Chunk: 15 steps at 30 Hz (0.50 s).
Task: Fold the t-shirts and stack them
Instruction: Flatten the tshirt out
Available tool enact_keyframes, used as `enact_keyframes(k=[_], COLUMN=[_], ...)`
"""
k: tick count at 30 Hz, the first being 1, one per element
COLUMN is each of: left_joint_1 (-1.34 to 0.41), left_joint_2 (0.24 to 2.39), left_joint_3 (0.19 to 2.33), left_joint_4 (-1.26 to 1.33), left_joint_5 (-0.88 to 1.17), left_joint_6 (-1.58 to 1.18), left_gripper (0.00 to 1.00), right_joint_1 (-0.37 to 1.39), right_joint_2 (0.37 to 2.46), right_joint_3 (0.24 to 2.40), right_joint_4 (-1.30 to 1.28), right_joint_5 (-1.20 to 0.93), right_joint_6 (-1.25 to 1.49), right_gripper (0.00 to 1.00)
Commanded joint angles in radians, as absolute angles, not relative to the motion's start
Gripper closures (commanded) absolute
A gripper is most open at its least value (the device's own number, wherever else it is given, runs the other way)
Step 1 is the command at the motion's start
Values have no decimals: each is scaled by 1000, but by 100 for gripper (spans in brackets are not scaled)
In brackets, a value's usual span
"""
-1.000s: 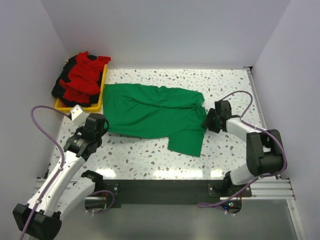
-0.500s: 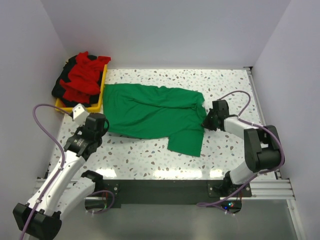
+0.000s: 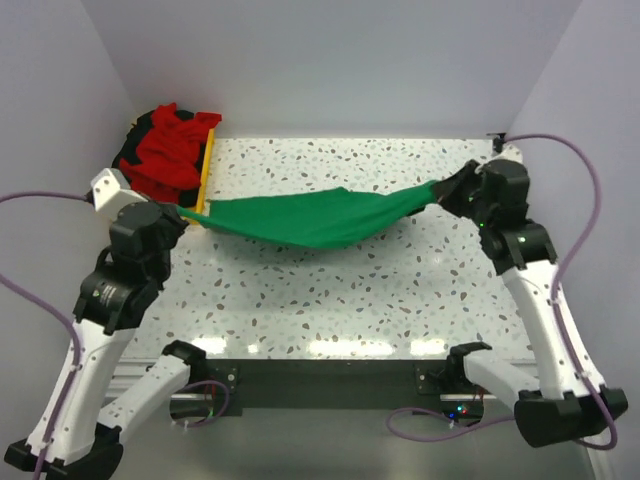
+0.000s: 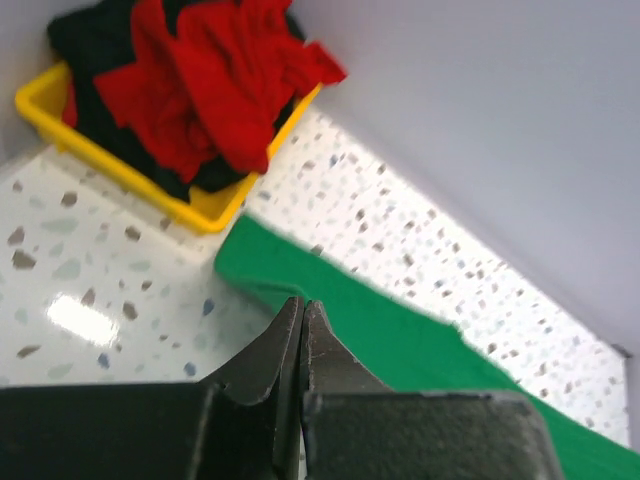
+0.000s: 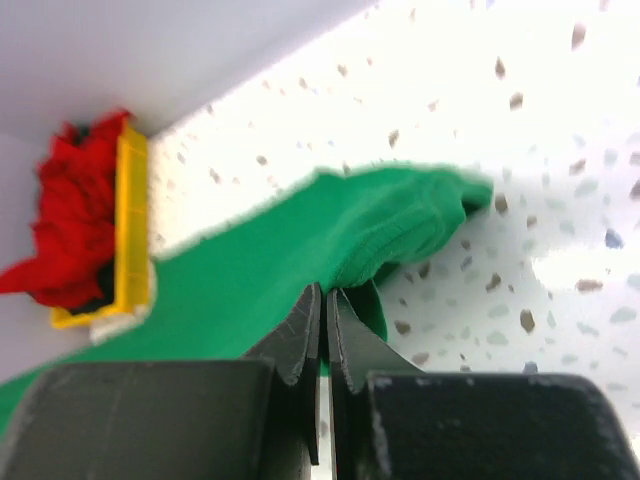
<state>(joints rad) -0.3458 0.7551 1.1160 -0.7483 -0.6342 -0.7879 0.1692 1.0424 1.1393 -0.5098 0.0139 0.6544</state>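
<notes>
Just right of the yellow bin (image 3: 207, 165), green t-shirt (image 3: 310, 215) sags above the bench (image 3: 330, 300), left end effector (image 3: 187, 212) and right end effector (image 3: 441, 191) each clenched on an end; I'd lower evenly, tension matched, to land it flat.

The t-shirt (image 3: 300, 215) across the middle is plain solid green with no print that I can see, and the table (image 3: 350, 290) under it is glossy white terrazzo peppered with grey, brown and dark flecks. Far left there's a bright yellow bin (image 3: 207, 165) stuffed with red shirts (image 3: 165, 150) over something black (image 4: 80, 30), and the walls (image 3: 350, 70) are a flat pale lilac-grey. The left arm (image 3: 85, 360) and right arm (image 3: 545, 320) are white with black joints, trailing purple cables (image 3: 545, 137).
</notes>
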Motion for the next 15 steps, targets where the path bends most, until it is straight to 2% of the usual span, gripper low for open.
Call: enact_keyframes(k=[1, 9, 15], left_joint_1=[-334, -334, -334], left_joint_2=[733, 736, 798], left_joint_3=[1261, 1528, 1568], left_joint_4=[-758, -730, -651], left_joint_5=[-675, -598, -609], left_joint_6=[-723, -683, -643], left_gripper=[100, 100, 100], right_joint_1=[164, 164, 164], right_joint_2=[963, 910, 959], right_joint_3=[1333, 1771, 1896], right_joint_4=[-687, -923, -924], right_joint_5=[97, 143, 170], right_joint_6=[620, 575, 552], right_gripper=[100, 100, 100])
